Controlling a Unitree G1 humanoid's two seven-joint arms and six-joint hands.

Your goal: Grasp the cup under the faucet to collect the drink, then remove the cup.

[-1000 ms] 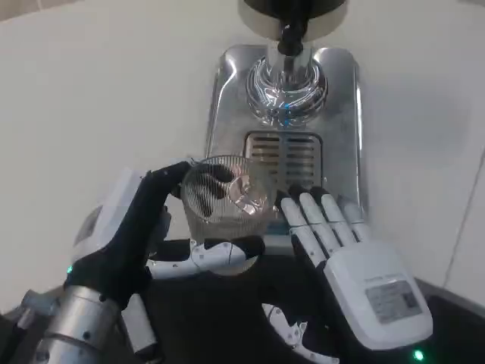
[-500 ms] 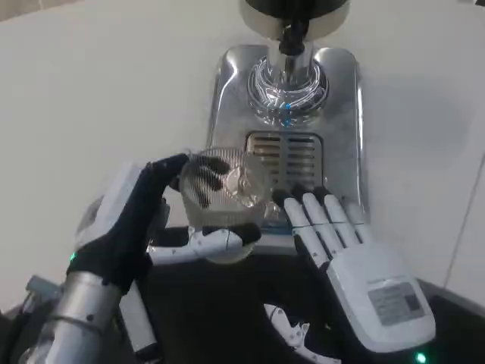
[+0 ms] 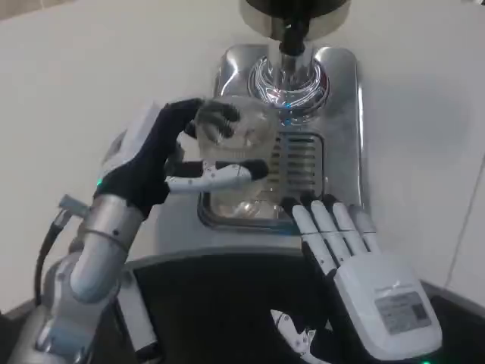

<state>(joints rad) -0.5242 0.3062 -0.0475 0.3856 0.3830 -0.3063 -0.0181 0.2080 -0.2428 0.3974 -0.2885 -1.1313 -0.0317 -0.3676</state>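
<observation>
While one clear cup sits gripped in the left hand, its fingers wrapped around it, it hangs over the single steel drip tray just left of the one faucet. One right hand hovers, fingers spread, at the tray's near edge over the white tabletop's front edge.

Faucet top beyond frame edge
</observation>
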